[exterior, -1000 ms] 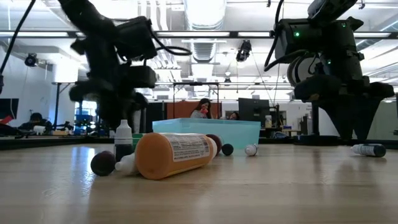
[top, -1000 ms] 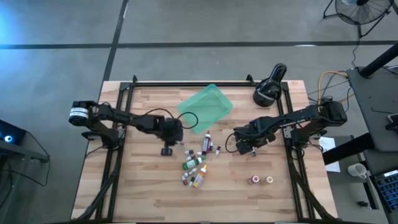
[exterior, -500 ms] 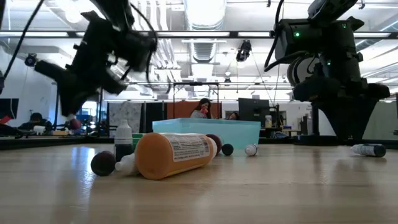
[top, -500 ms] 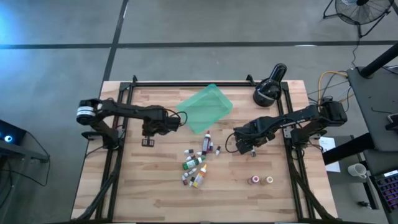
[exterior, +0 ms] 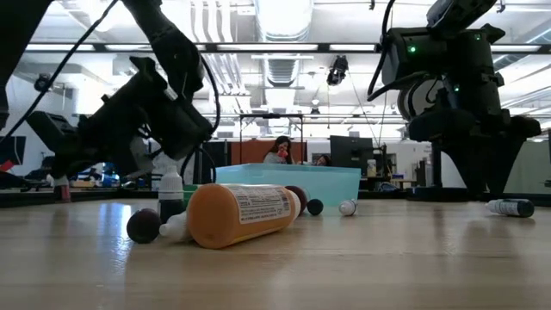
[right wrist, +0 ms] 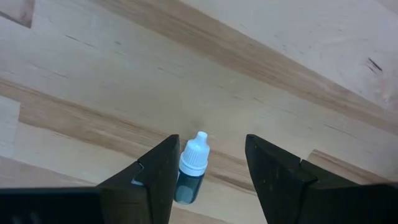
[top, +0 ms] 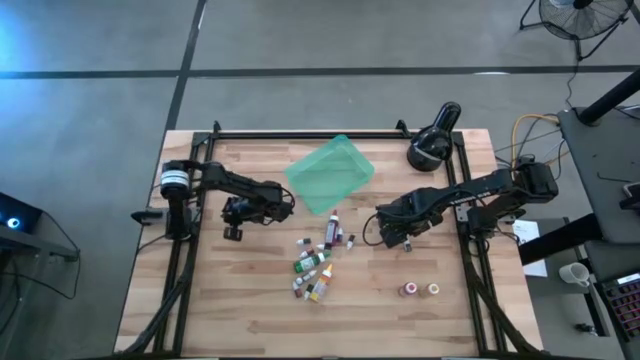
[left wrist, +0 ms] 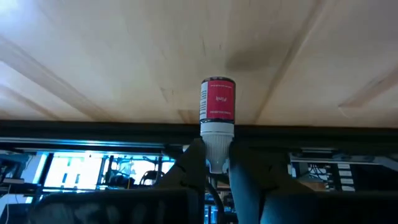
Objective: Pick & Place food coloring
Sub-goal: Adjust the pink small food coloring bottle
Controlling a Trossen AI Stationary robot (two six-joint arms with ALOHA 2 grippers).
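Bottles, tiny, white-capped. Left pincer (left wrist: 211, 163) clamped on cap of a red-labelled bottle (left wrist: 217, 102), held above left side of worktop (top: 240, 300). Right pincer (right wrist: 205, 163) spread wide, holding nothing, a teal bottle (right wrist: 188, 171) lying between its fingers. Cluster (top: 315, 262) of roughly eight lying mid-worktop, just beside tray (top: 330, 175). Two more (top: 420, 289) well apart near right front.

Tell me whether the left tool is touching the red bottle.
Touching. In the left wrist view the left tool has both fingers pinched shut on the white cap of the red bottle, with no gap on either side.
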